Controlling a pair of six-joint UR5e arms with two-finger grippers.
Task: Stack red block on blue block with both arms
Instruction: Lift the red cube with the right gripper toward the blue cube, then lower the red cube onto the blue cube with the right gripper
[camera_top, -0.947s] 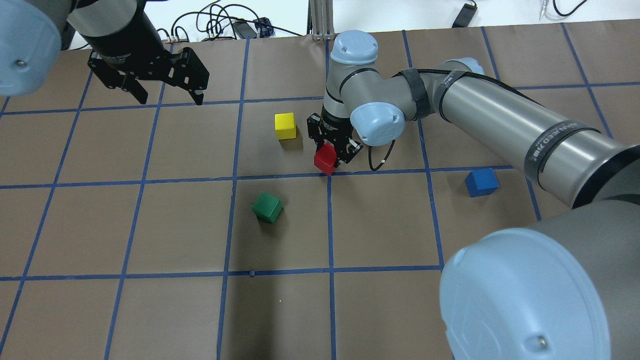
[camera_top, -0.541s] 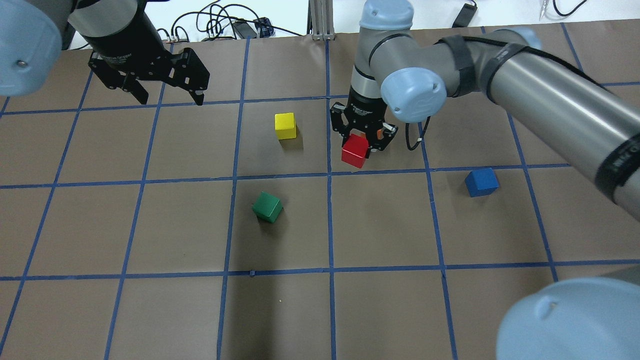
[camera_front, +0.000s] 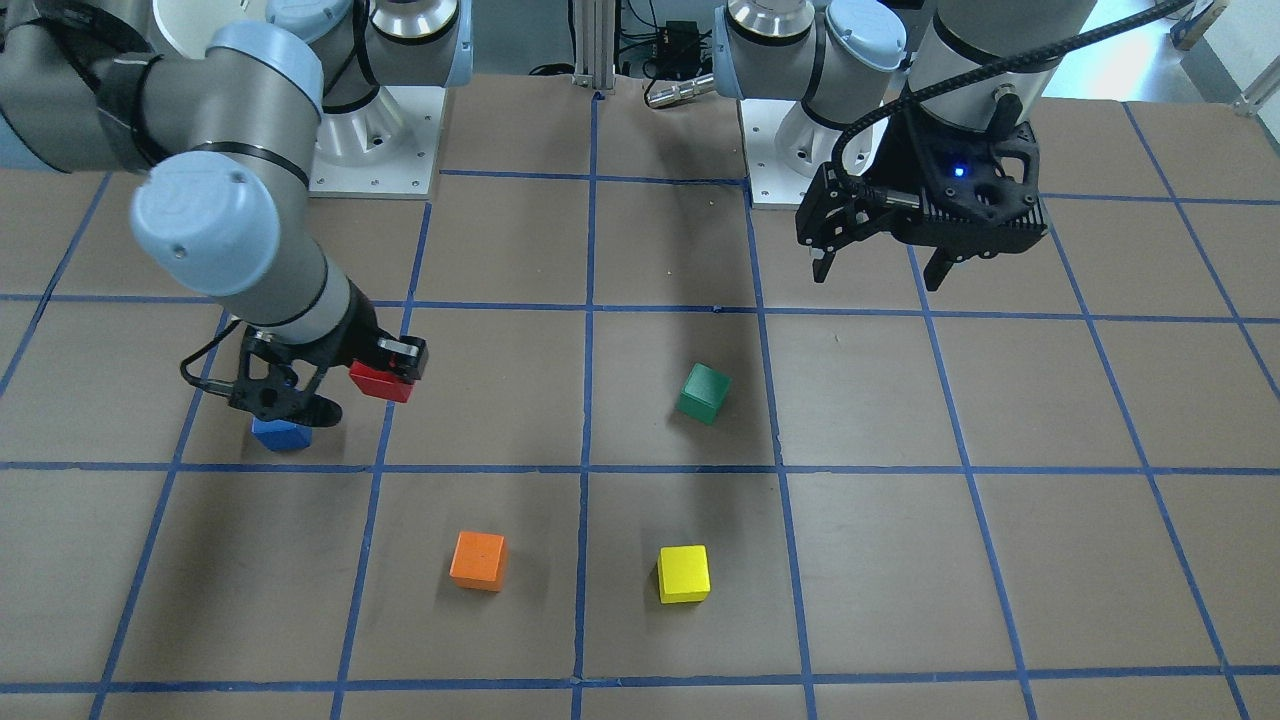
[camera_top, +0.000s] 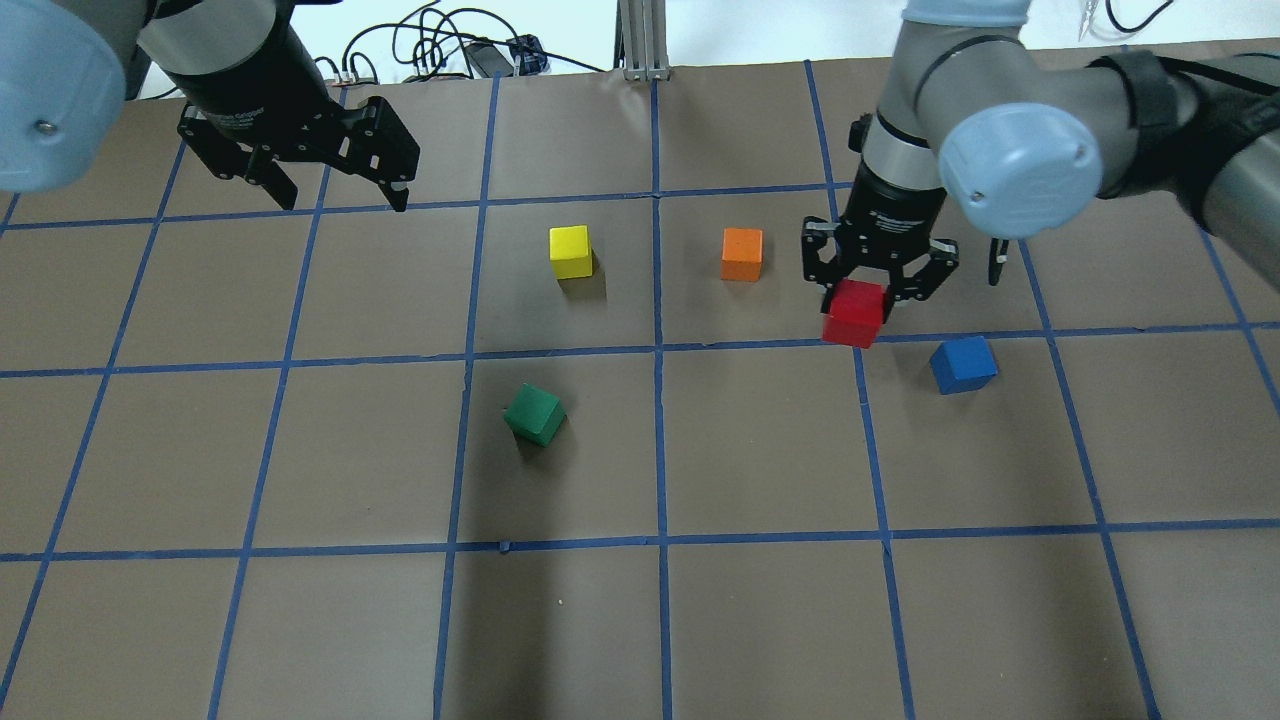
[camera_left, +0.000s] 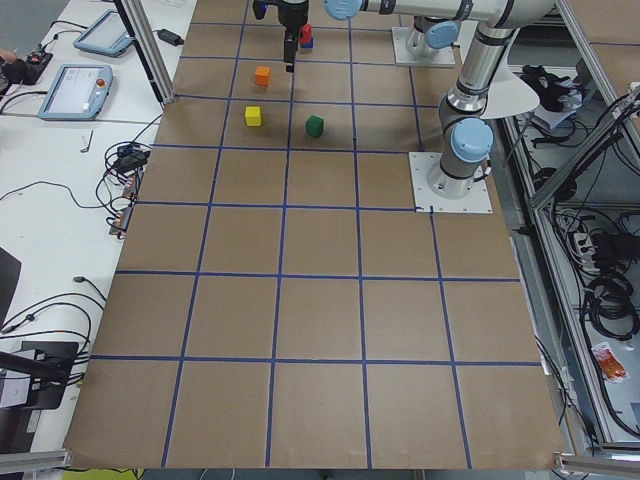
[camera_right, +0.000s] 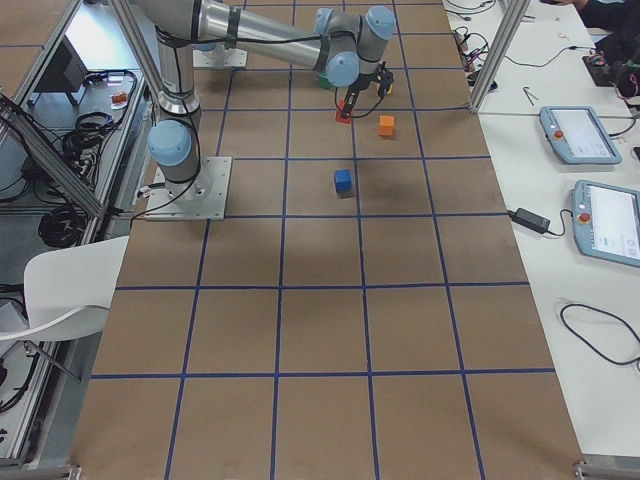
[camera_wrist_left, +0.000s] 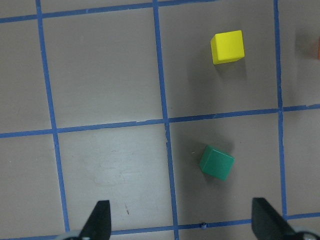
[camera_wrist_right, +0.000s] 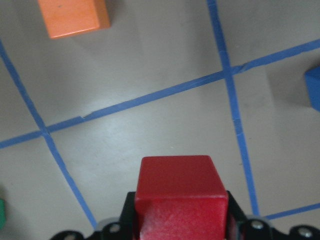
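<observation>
My right gripper (camera_top: 866, 300) is shut on the red block (camera_top: 853, 313) and holds it above the table, just left of and slightly beyond the blue block (camera_top: 963, 364). In the front-facing view the red block (camera_front: 382, 381) hangs beside the blue block (camera_front: 281, 434), which is partly hidden behind a finger. The right wrist view shows the red block (camera_wrist_right: 180, 195) between the jaws and the blue block's corner (camera_wrist_right: 314, 87) at the right edge. My left gripper (camera_top: 330, 195) is open and empty, raised at the far left.
An orange cube (camera_top: 741, 253) sits left of my right gripper. A yellow cube (camera_top: 571, 251) and a green cube (camera_top: 534, 414) lie nearer the table's middle. Both also show in the left wrist view, the green cube (camera_wrist_left: 217, 163) and the yellow cube (camera_wrist_left: 228, 47).
My right arm has carried the red block to the right, close to the blue block, uncovering the orange cube. My left arm has not moved.
</observation>
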